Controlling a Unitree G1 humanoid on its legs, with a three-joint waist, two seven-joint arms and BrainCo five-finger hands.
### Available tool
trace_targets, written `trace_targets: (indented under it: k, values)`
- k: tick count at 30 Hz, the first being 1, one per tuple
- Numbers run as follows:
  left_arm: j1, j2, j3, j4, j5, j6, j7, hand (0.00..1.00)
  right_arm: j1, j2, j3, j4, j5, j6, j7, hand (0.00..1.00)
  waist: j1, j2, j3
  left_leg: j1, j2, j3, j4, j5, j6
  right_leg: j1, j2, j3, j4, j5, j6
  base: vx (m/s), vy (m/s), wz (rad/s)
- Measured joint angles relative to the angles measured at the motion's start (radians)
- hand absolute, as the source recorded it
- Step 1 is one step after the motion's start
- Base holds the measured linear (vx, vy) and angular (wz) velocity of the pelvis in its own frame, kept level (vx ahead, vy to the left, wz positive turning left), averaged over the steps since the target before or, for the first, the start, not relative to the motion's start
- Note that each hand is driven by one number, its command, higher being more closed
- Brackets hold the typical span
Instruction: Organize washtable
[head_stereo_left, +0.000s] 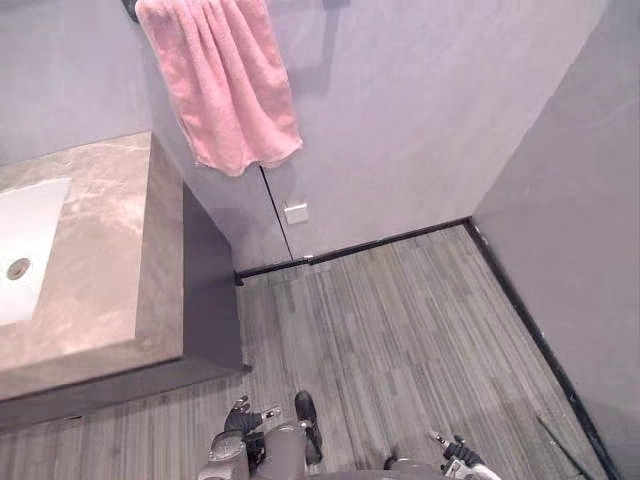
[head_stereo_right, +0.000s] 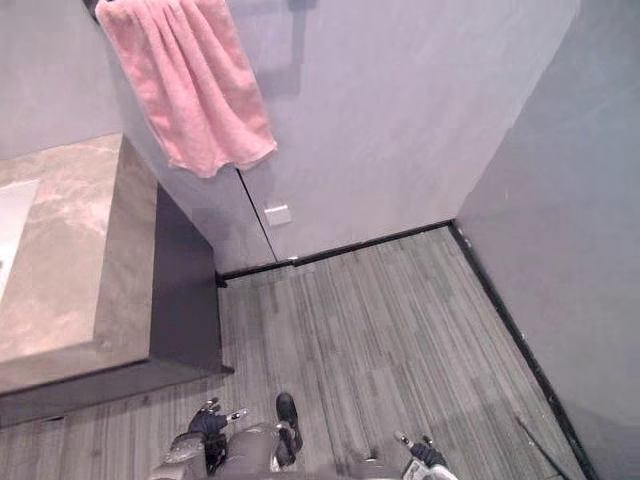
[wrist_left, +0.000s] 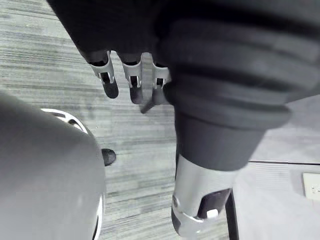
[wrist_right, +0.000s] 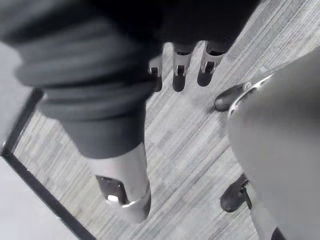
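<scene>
Two robot hands hang idle over a bathroom floor (head_stereo_left: 400, 330) of grey wood-look planks, neither one holding anything. The left hand (wrist_left: 134, 82) points down with its silver, dark-tipped fingers straight and relaxed in a close row, bare planks showing past them. The right hand (wrist_right: 179, 70) hangs the same way, its fingers loose, side by side and clear of any object. The washtable (head_stereo_left: 110, 260) stands at the left of the scene against the far wall (head_stereo_left: 400, 120), well apart from both hands. Its top is a thick slab of brown-grey marbled stone. A white basin (head_stereo_left: 25, 240) is set into the slab toward the left edge, with a round metal drain (head_stereo_left: 18, 268) in its bottom. A dark cabinet (head_stereo_left: 205, 290) sits beneath the slab, its right side facing the open floor. A pink towel (head_stereo_left: 225, 85) hangs in folds on the far wall, above and just right of the washtable's far right corner, its lower hem ending below the level of the stone top. Lower on the same wall, to the right of the cabinet, is a small white wall plate (head_stereo_left: 296, 212). A black skirting (head_stereo_left: 380, 240) runs along the foot of the far wall and turns the corner to follow the plain grey right wall (head_stereo_left: 580, 200) toward the near side.
</scene>
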Motion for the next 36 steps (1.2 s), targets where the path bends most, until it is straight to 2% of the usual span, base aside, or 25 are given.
trace_targets:
  k: [2,3,4,7,8,9,10,11,12,13,14,15,17,18,20,21,22,24,25,26,27,28,29,33,36]
  values:
    - [0.0,0.013,-0.021,0.018,0.0,0.009,0.001,0.0,-0.006,0.002,-0.003,-0.004,0.001,-0.004,0.002,0.0,-0.01,0.007,0.004,0.067,-0.011,-0.001,-0.013,-0.029,0.005,-0.103,-0.019,0.046,0.283,0.019,0.113,0.32,0.205,-0.03]
    - [-0.001,0.023,-0.059,0.03,0.0,0.013,0.001,0.0,-0.005,-0.003,-0.002,-0.008,-0.004,-0.005,0.002,0.0,-0.012,0.007,0.008,0.144,-0.031,-0.021,-0.037,-0.053,0.009,-0.159,-0.037,0.039,0.459,-0.01,0.126,0.35,0.149,0.34]
    - [-0.001,0.024,-0.066,0.034,-0.001,0.013,0.001,0.0,-0.003,-0.006,-0.001,-0.012,-0.009,-0.005,0.002,0.0,-0.014,0.006,0.007,0.184,-0.039,-0.035,-0.055,-0.064,0.009,-0.185,-0.046,0.015,0.51,-0.037,0.089,0.36,0.127,0.41]
    - [0.0,0.022,-0.063,0.039,-0.002,0.014,0.002,0.0,-0.01,-0.01,-0.001,-0.02,-0.017,-0.008,0.01,0.0,-0.025,0.012,0.01,0.246,-0.041,-0.075,-0.083,-0.084,0.013,-0.279,-0.034,-0.052,0.474,-0.087,0.031,0.32,0.035,0.52]
    - [0.0,0.02,-0.063,0.047,-0.001,0.016,0.002,0.0,-0.014,-0.018,-0.002,-0.02,-0.017,-0.008,0.018,0.0,-0.038,0.02,0.014,0.269,-0.035,-0.106,-0.096,-0.087,0.013,-0.316,-0.006,-0.054,0.384,-0.094,0.015,0.41,-0.06,0.9]
    - [0.0,0.012,-0.062,0.053,-0.001,0.016,0.003,0.0,-0.014,-0.028,-0.003,-0.019,-0.017,-0.007,0.019,0.0,-0.056,0.036,0.024,0.29,-0.016,-0.148,-0.104,-0.095,0.006,-0.344,0.045,-0.031,0.213,-0.072,-0.009,0.43,-0.093,0.97]
    - [-0.001,0.009,-0.06,0.053,-0.001,0.016,0.002,0.0,-0.013,-0.029,-0.003,-0.019,-0.015,-0.007,0.019,0.0,-0.06,0.041,0.027,0.295,-0.01,-0.165,-0.104,-0.102,-0.005,-0.353,0.062,-0.018,0.13,-0.045,-0.021,0.37,-0.142,0.98]
    - [-0.001,0.005,-0.047,0.053,-0.001,0.015,0.002,0.0,-0.006,-0.028,-0.005,-0.016,-0.005,-0.006,0.018,0.0,-0.059,0.037,0.029,0.307,-0.007,-0.189,-0.104,-0.118,-0.023,-0.354,0.078,0.014,-0.044,0.047,-0.026,0.31,-0.149,0.65]
    - [0.0,0.005,-0.034,0.053,-0.001,0.015,0.001,0.0,-0.002,-0.026,-0.005,-0.011,-0.001,-0.003,0.019,0.0,-0.058,0.028,0.03,0.315,-0.011,-0.203,-0.104,-0.129,-0.033,-0.35,0.077,0.029,-0.121,0.094,-0.028,0.37,-0.232,0.77]
    - [0.001,0.002,-0.014,0.053,-0.001,0.016,0.001,0.0,0.011,-0.018,-0.006,0.001,0.005,0.0,0.018,0.0,-0.061,0.019,0.025,0.336,-0.012,-0.234,-0.098,-0.157,-0.054,-0.34,0.07,0.041,-0.143,0.211,-0.028,0.4,-0.284,0.6]
    - [0.001,-0.012,0.007,0.053,-0.001,0.015,0.001,0.0,0.02,-0.024,-0.01,0.001,0.007,0.0,0.019,0.0,-0.061,0.03,0.022,0.356,0.007,-0.249,-0.097,-0.179,-0.065,-0.333,0.083,0.032,-0.108,0.237,-0.05,0.48,-0.336,0.53]
    - [0.012,-0.041,0.028,0.053,-0.002,0.015,0.001,0.0,0.025,-0.047,-0.02,0.001,0.016,-0.002,0.019,0.0,-0.054,0.077,0.011,0.369,0.05,-0.252,-0.084,-0.199,-0.084,-0.334,0.116,0.003,-0.067,0.176,-0.071,0.43,-0.255,0.3]
    - [0.021,-0.069,0.055,0.048,-0.002,0.015,-0.001,0.0,0.027,-0.051,-0.023,-0.002,0.024,-0.007,0.017,0.0,-0.062,0.109,-0.003,0.339,0.077,-0.249,0.011,-0.196,-0.094,-0.306,0.128,-0.033,-0.07,0.144,-0.091,0.43,-0.245,0.42]
    - [0.017,-0.069,0.065,0.03,-0.004,0.014,-0.001,0.0,0.04,-0.046,-0.023,-0.008,0.041,-0.006,0.017,0.0,-0.06,0.09,0.005,0.259,0.102,-0.251,0.203,-0.193,-0.115,-0.255,0.128,-0.059,-0.096,0.127,-0.098,0.43,-0.296,0.61]
    - [0.011,-0.069,0.085,0.006,-0.014,0.014,-0.001,0.0,0.059,-0.04,-0.018,-0.025,0.052,-0.007,0.017,0.0,-0.055,0.087,0.007,0.155,0.155,-0.235,0.452,-0.172,-0.18,-0.188,0.133,-0.094,-0.122,0.11,-0.115,0.29,-0.214,0.54]
    - [0.012,-0.077,0.091,-0.009,-0.023,0.013,-0.001,0.0,0.065,-0.04,-0.017,-0.027,0.056,-0.006,0.016,0.0,-0.045,0.087,0.007,0.106,0.206,-0.169,0.577,-0.174,-0.177,-0.124,0.141,-0.118,-0.148,0.104,-0.128,0.28,-0.165,0.33]
    - [0.012,-0.077,0.091,-0.015,-0.023,0.013,-0.001,0.0,0.065,-0.039,-0.016,-0.029,0.059,-0.006,0.016,0.0,-0.041,0.085,0.006,0.097,0.218,-0.142,0.585,-0.174,-0.176,-0.11,0.142,-0.121,-0.16,0.102,-0.129,0.3,-0.158,0.17]
    - [0.001,-0.085,0.089,-0.034,-0.024,0.012,-0.001,0.0,0.061,-0.032,-0.016,-0.044,0.061,-0.006,0.015,0.0,-0.028,0.079,0.004,0.064,0.229,-0.075,0.521,-0.185,-0.156,-0.066,0.14,-0.125,-0.21,0.105,-0.128,0.22,-0.068,0.04]
    - [-0.002,-0.086,0.079,-0.037,-0.023,0.01,-0.002,0.0,0.049,-0.024,-0.016,-0.05,0.061,-0.005,0.015,0.0,-0.028,0.073,0.0,0.049,0.215,-0.062,0.371,-0.183,-0.149,-0.05,0.133,-0.125,-0.229,0.107,-0.125,0.18,0.015,0.01]
    - [-0.004,-0.086,0.078,-0.036,-0.023,0.01,-0.001,0.0,0.046,-0.021,-0.016,-0.05,0.061,-0.005,0.015,0.0,-0.028,0.068,-0.003,0.048,0.201,-0.064,0.299,-0.181,-0.151,-0.047,0.127,-0.123,-0.23,0.107,-0.124,0.23,0.062,-0.03]
    - [-0.006,-0.084,0.071,-0.035,-0.021,0.011,0.0,0.0,0.043,-0.015,-0.017,-0.049,0.061,-0.006,0.015,0.0,-0.027,0.061,-0.005,0.051,0.168,-0.082,0.155,-0.159,-0.151,-0.045,0.114,-0.117,-0.232,0.108,-0.116,0.21,0.11,-0.09]
    - [-0.008,-0.088,0.061,-0.027,-0.021,0.012,0.0,0.0,0.043,-0.018,-0.02,-0.049,0.061,-0.005,0.015,0.0,-0.028,0.07,-0.013,0.063,0.131,-0.122,0.013,-0.006,-0.142,-0.043,0.112,-0.108,-0.237,0.106,-0.095,0.24,0.176,-0.15]
    - [-0.009,-0.087,0.053,-0.021,-0.021,0.012,0.0,0.0,0.039,-0.02,-0.021,-0.049,0.06,-0.005,0.015,0.0,-0.027,0.076,-0.016,0.066,0.123,-0.136,0.001,0.039,-0.126,-0.038,0.114,-0.097,-0.243,0.103,-0.084,0.19,0.151,-0.19]
    - [-0.016,-0.042,0.014,0.011,-0.019,0.014,0.002,0.0,0.039,0.014,-0.019,-0.042,0.059,-0.005,0.013,0.0,-0.029,0.017,-0.035,0.142,0.07,-0.103,-0.088,0.047,-0.112,0.001,0.076,-0.049,-0.302,0.118,-0.049,0.12,0.129,-0.23]
    - [-0.013,-0.028,-0.022,0.026,0.001,0.014,0.002,0.0,0.04,0.015,-0.015,-0.037,0.049,-0.005,0.015,0.0,-0.029,0.014,-0.04,0.191,0.04,-0.088,-0.14,0.054,-0.101,0.015,0.063,-0.029,-0.317,0.119,-0.037,0.03,0.097,-0.17]
